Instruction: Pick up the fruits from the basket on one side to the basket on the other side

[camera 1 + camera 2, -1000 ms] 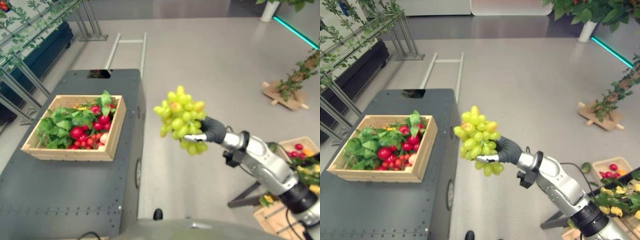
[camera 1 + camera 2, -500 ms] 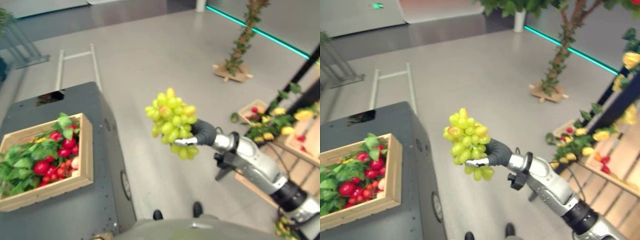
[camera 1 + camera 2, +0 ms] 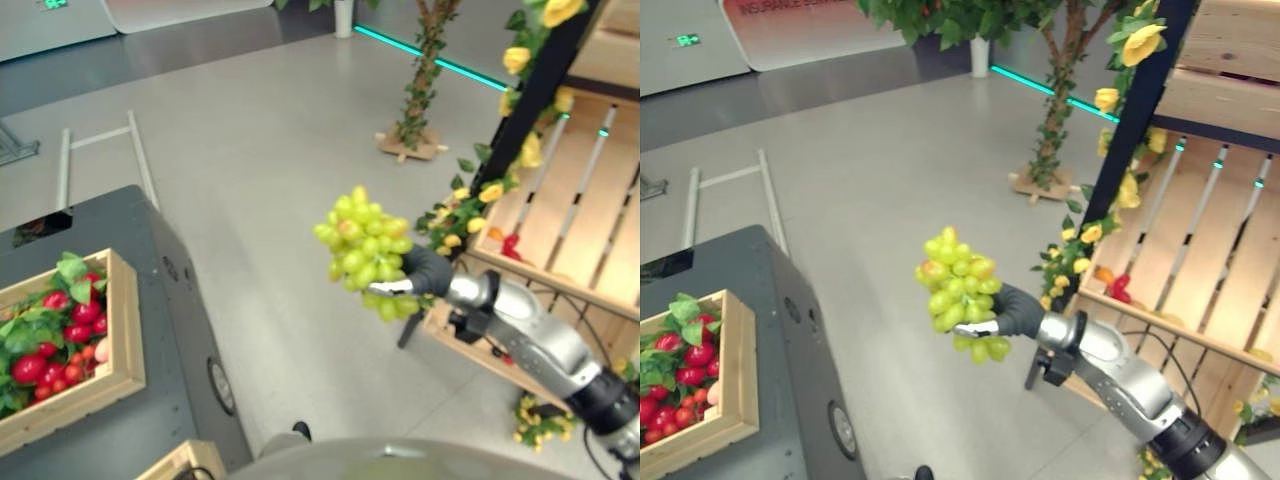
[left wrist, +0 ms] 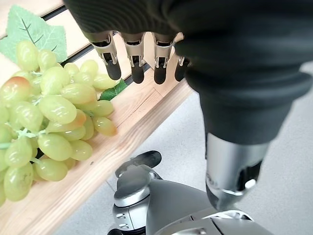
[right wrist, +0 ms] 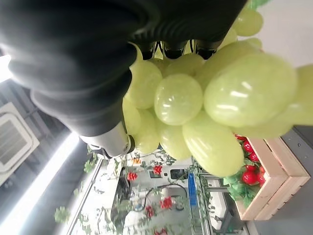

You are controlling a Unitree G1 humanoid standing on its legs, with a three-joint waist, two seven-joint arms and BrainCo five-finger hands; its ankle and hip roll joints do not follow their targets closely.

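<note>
Grapes (image 3: 365, 243) stay clutched in right hand (image 3: 425, 272)

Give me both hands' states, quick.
Left hand: open, fingers straight, holding nothing.
Right hand: shut on the green grape bunch.

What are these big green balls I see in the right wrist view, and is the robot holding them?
Observer: They are a bunch of green grapes. The head views show the right hand curled round it, in the air above the floor.
Visitor: And the other hand?
Observer: The left hand hangs with straight fingers above a second grape bunch lying on wooden slats.
Visitor: What is near the held grapes?
Observer: A slatted wooden stand with yellow flowers stands at the robot's right.
</note>
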